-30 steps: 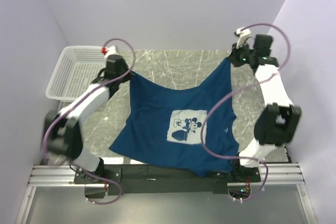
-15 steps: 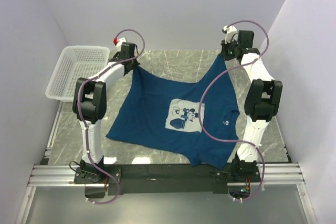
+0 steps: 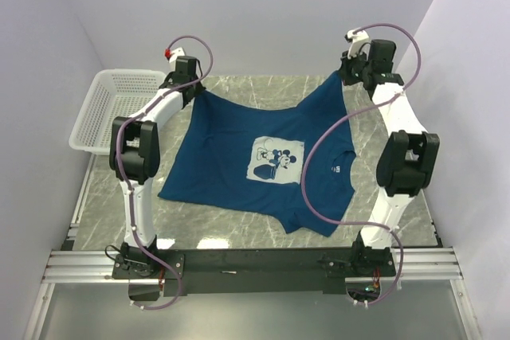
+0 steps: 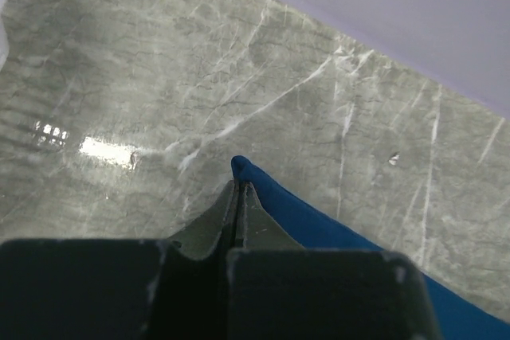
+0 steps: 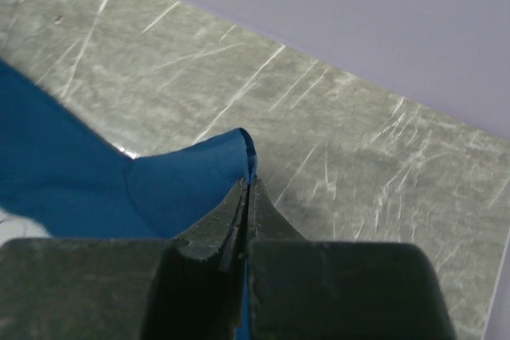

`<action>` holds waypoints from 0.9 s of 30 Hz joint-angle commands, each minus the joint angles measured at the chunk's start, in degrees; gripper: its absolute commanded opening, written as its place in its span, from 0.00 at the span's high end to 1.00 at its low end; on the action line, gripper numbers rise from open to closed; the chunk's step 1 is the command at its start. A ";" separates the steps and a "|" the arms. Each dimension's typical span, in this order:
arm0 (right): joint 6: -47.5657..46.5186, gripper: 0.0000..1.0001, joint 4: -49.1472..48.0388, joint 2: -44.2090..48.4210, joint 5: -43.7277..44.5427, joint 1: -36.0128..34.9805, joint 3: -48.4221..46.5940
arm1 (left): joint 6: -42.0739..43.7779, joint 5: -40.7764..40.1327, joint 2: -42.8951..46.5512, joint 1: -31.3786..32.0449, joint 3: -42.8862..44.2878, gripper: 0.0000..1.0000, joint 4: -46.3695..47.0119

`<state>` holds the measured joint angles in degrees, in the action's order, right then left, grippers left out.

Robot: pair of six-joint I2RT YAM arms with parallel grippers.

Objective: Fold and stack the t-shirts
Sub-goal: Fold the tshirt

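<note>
**Operator:** One t-shirt (image 3: 239,137), yes, but where do I have it?

**Spotter:** By two corners at the far side of the tabletop (image 3: 263,89). From above, your left gripper (image 3: 194,91) and right gripper (image 3: 344,77) each sit at a corner. The dark blue cloth is stretched between them and spreads back toward the arm bases, with the pale chest print (image 3: 275,161) facing up.

**Operator:** Does that view show you the jaws?

**Spotter:** No, they are too small there. Your wrist cameras show them. In the left wrist view the jaws are pressed together on the cloth, with only a small blue tip poking past them above the marble. In the right wrist view the jaws are clamped on a fuller fold that curls over their tips.

**Operator:** What do the wrist views leave out?

**Spotter:** The layout. Only the overhead view shows the neck opening lying toward your right arm. It also shows the white mesh basket (image 3: 89,129) at the far left, apart from the shirt.
</note>
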<state>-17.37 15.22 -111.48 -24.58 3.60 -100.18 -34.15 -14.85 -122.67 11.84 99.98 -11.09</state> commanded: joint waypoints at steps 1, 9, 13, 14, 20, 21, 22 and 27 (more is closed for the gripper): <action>0.75 1.00 -4.85 8.11 -3.02 1.23 5.32 | 1.98 0.70 -1.86 -0.41 3.37 1.00 0.46; 0.23 1.00 -7.58 18.75 -7.41 3.26 17.82 | 2.69 1.49 0.59 -1.55 0.31 1.00 2.83; -0.39 1.00 -8.45 22.44 -9.87 3.35 24.06 | 3.47 3.24 4.01 -2.08 -4.61 1.00 5.72; -0.39 1.00 -8.72 23.93 -10.48 3.35 25.11 | 3.74 3.77 4.63 -2.17 -5.67 1.00 7.12; -0.04 1.00 -9.25 29.55 -12.60 3.26 31.09 | 5.06 5.45 7.53 -2.96 -10.50 1.00 8.98; -0.12 1.00 -9.33 30.44 -12.86 3.35 31.88 | 4.97 5.62 7.97 -3.13 -11.29 1.00 9.94; -0.39 1.00 -9.51 31.32 -13.21 3.35 33.46 | 4.71 6.23 9.11 -3.31 -12.78 1.00 10.65; -1.35 1.00 -8.55 34.75 -12.95 3.35 36.63 | 4.88 8.61 11.31 -3.75 -14.91 1.00 12.32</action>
<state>-17.67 8.99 -80.07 -36.29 6.70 -64.75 -30.61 -8.67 -115.61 8.56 85.58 -3.29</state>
